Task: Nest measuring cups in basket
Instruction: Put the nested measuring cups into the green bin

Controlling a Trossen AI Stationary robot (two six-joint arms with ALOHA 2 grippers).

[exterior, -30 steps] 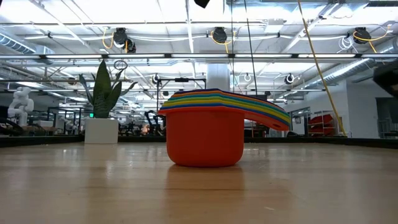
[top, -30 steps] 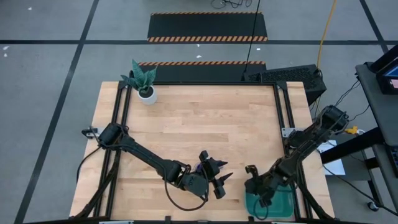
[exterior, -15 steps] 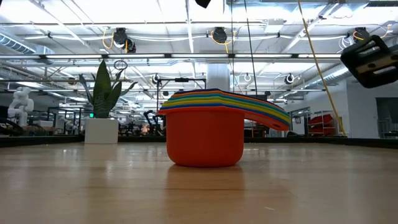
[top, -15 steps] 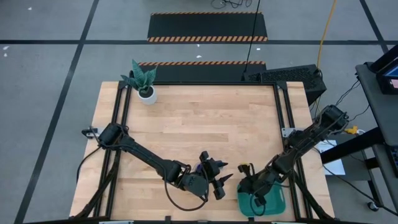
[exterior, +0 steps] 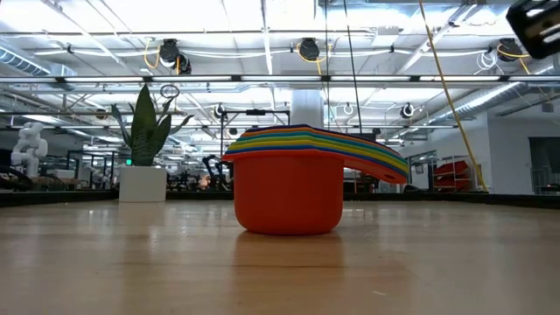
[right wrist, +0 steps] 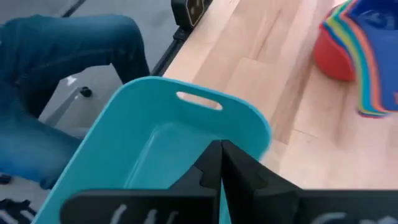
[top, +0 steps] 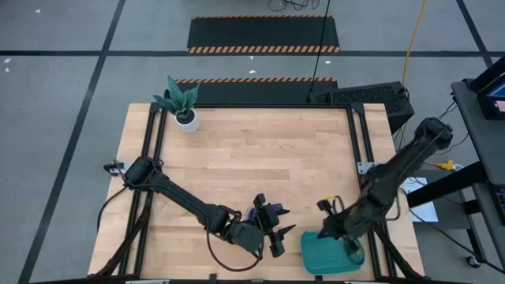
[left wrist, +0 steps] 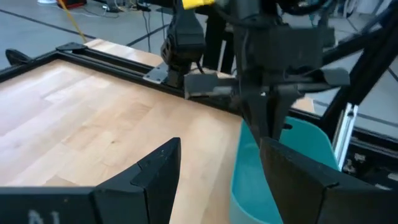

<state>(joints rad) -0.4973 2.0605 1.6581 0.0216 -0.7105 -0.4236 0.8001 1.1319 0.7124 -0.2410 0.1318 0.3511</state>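
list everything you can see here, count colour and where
measuring cups: one nested stack, red outermost with rainbow rims, standing on the table near its front edge, by the left gripper
basket: one, teal, front right of the table, tilted, empty inside
plant pot: one, white with a green plant, back left corner of the table
table: one, light wood with a black frame
person's leg: one, in blue jeans, on the floor beside the table past the basket
left gripper: jaws open, near the front edge next to the cups
right gripper: jaws shut on the basket's wall
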